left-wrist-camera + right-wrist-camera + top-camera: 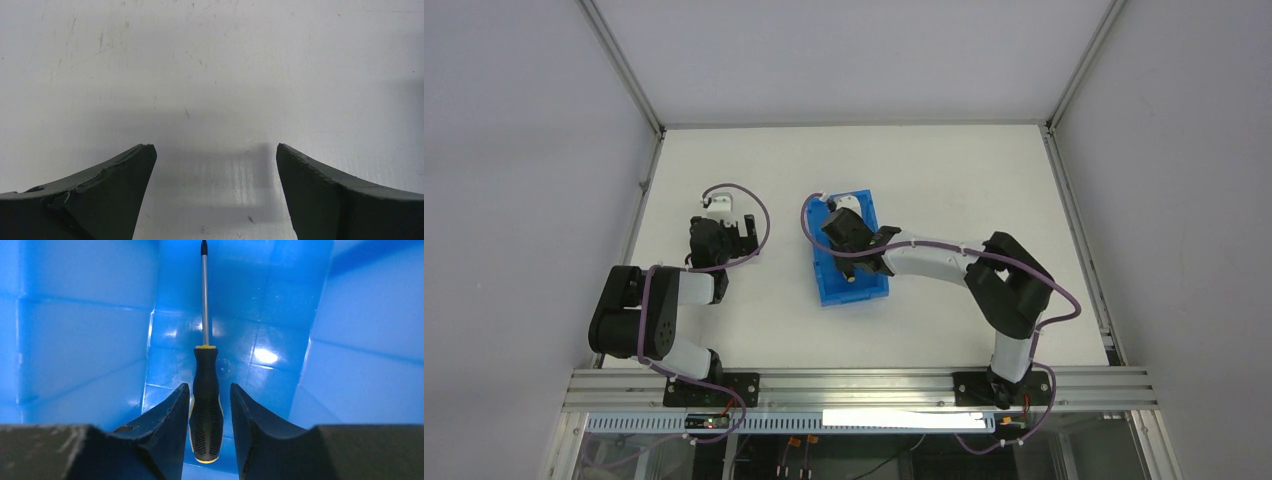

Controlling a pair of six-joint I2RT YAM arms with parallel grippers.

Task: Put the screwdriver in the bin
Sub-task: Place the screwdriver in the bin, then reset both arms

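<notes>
Right pincer [209, 386], narrow, flanks the screwdriver [204, 365] at its handle inside the bin [75, 340]; its grip cannot be told. Likely only release remains.

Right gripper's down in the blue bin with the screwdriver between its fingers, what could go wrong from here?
The right gripper closely flanks the screwdriver handle with slim gaps, so lifting out could snag and drag it. Low inside the bin, it might also clip a wall.
</notes>
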